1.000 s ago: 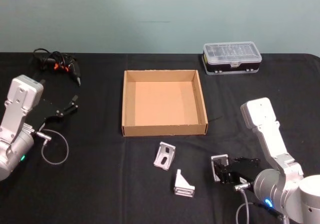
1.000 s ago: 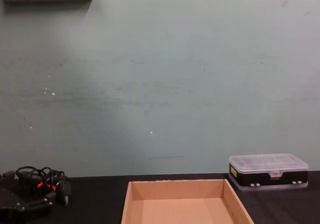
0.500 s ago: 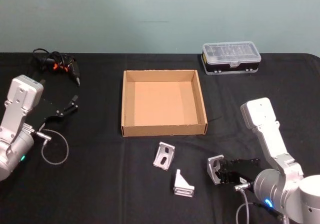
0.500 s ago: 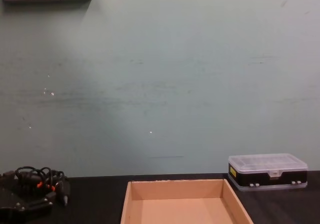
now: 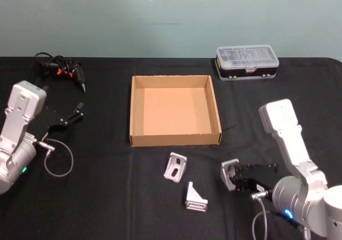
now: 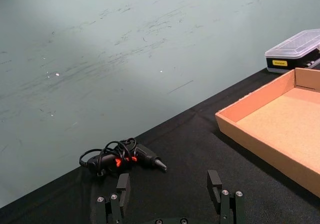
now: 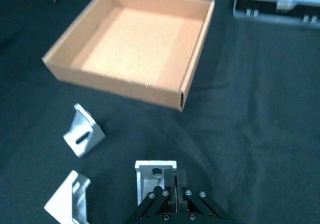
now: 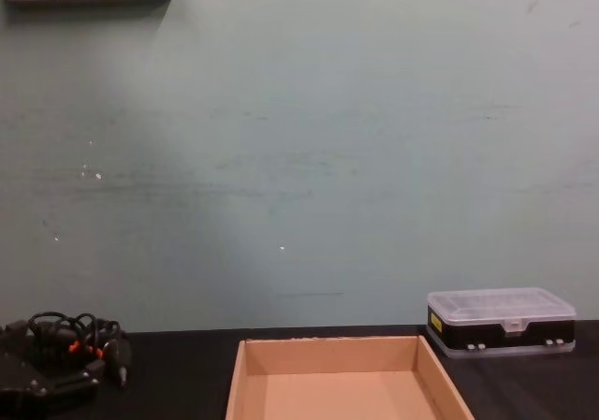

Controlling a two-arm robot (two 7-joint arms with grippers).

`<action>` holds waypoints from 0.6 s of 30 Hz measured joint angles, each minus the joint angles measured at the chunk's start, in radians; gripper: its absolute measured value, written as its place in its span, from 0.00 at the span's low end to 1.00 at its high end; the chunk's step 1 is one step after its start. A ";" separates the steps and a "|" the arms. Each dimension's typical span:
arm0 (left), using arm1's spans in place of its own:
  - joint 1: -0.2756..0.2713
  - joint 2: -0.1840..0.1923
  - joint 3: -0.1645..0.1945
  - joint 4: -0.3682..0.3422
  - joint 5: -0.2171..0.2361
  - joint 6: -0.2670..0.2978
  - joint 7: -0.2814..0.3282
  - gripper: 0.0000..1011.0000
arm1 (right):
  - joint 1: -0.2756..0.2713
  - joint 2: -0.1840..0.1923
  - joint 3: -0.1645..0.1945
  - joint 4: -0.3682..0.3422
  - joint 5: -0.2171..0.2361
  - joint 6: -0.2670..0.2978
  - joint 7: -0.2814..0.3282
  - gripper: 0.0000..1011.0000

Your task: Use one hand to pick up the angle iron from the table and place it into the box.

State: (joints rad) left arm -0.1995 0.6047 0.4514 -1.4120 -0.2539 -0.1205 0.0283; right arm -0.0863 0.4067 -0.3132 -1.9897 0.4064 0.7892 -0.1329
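Two silver angle irons lie on the black table (image 5: 107, 197) in front of the tan cardboard box (image 5: 175, 139); a third is held just off the table. My right gripper (image 5: 239, 176) is shut on the right-hand angle iron (image 5: 229, 172); in the right wrist view its fingers pinch the upright plate of that angle iron (image 7: 150, 176), a short way before the box (image 7: 115, 87). The two other angle irons (image 5: 176, 167) (image 5: 195, 198) rest loose to its left, seen again from the wrist (image 7: 82, 131) (image 7: 70, 201). My left gripper (image 5: 72, 115) is parked at the far left, open (image 6: 169, 186).
A clear-lidded plastic case (image 5: 247, 61) stands behind the box at the right. A tangle of black cables with orange bits (image 5: 60, 70) lies at the back left, beyond the left gripper. The box (image 8: 328, 342) holds nothing.
My right gripper, holding the angle iron, has risen slightly. The left arm and the two loose angle irons have not moved.
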 joint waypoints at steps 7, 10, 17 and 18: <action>0.000 0.000 0.000 0.000 0.000 0.000 0.000 1.00 | 0.052 0.001 0.001 -0.031 -0.032 -0.018 0.033 0.02; 0.000 0.000 0.000 0.000 0.000 0.000 0.000 1.00 | 0.092 -0.005 0.000 -0.018 -0.042 -0.018 0.043 0.02; 0.000 0.000 0.000 0.000 0.000 0.000 0.000 1.00 | 0.257 -0.047 -0.021 0.107 -0.070 -0.006 0.079 0.02; 0.000 0.000 0.000 0.000 0.000 0.000 0.000 1.00 | 0.276 -0.053 -0.025 0.128 -0.074 -0.005 0.083 0.02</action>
State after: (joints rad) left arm -0.1995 0.6047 0.4514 -1.4120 -0.2540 -0.1205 0.0283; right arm 0.1900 0.3537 -0.3387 -1.8617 0.3329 0.7840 -0.0500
